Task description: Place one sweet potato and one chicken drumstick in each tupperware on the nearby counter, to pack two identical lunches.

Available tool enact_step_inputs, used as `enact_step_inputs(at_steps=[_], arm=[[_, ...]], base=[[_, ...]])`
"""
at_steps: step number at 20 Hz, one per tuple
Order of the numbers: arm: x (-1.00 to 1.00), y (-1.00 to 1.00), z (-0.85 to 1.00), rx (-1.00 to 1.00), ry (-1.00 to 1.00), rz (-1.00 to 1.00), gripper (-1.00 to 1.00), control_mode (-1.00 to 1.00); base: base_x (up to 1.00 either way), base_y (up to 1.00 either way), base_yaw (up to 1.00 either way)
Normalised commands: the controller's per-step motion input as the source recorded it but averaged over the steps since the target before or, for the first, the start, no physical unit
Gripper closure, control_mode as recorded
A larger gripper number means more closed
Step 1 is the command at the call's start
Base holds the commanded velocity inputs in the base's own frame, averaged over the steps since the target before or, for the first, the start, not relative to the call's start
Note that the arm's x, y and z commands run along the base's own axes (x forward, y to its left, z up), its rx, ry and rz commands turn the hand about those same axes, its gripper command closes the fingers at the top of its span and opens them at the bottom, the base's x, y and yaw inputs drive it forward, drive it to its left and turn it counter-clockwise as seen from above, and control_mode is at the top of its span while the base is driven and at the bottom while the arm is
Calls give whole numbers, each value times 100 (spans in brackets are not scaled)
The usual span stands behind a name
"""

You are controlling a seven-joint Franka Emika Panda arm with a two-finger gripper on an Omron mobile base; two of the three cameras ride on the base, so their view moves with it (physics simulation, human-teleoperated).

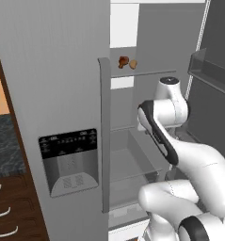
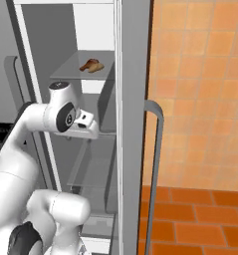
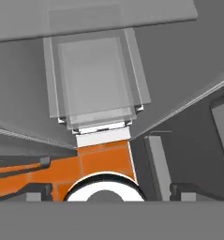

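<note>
A reddish-brown chicken drumstick (image 1: pixel 123 61) (image 2: pixel 89 64) and a tan sweet potato (image 1: pixel 133 64) (image 2: pixel 97 67) lie side by side, touching, on an upper glass shelf inside the open fridge. My hand (image 2: pixel 85 123) hangs well below that shelf, in front of the fridge's middle shelves, and points downward. In the hand view my gripper (image 3: pixel 112 191) is open, its fingertips (image 3: pixel 38 191) set wide apart with nothing between them. The dark marbled counter (image 1: pixel 3 143) shows at the far left above brown drawers. The tupperware is out of view.
The closed fridge door with its dispenser panel (image 1: pixel 69 160) and long handle (image 1: pixel 104 136) stands left of the arm. The open door with bins (image 1: pixel 212 80) is on the right. A clear crisper drawer (image 3: pixel 94 79) lies below my hand, over orange floor tiles (image 3: pixel 101 157).
</note>
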Motion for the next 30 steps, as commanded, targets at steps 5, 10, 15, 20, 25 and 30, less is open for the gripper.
enact_step_inputs(at_steps=[5,10,15,20,25,30], arm=[[100,5,-4,0,-16,1,-100,-100],[100,0,-24,0,-18,5,-100,-100],[52,-28,-10,0,-9,8,-100,-100],[34,-65,7,1,0,9,-100,-100],[72,-22,-10,0,7,8,-100,-100],[64,0,-25,0,8,5,-100,-100]], base=[[0,0,0],[0,0,0],[0,0,0],[0,0,0],[0,0,0],[0,0,0]])
